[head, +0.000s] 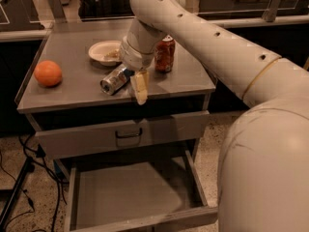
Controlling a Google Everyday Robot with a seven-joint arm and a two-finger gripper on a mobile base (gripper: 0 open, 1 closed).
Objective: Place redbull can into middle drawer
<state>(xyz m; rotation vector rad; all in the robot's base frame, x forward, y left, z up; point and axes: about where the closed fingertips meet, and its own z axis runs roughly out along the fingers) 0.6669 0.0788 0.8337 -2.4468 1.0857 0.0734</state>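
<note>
The redbull can (pixel 115 79) lies on its side on the grey cabinet top (pixel 77 93), its shiny end facing front left. My gripper (pixel 135 87) hangs from the wrist right beside the can's right end, low over the cabinet top near its front edge. The wrist hides part of the can's far end. The middle drawer (pixel 135 192) stands pulled out below, and its bare grey floor has nothing on it.
An orange (pixel 48 73) sits at the left of the top. A white plate (pixel 105 52) and a red soda can (pixel 164 53) stand behind the gripper. A closed drawer front with a loop handle (pixel 128 134) sits above the open drawer. Cables (pixel 19 178) lie on the floor at left.
</note>
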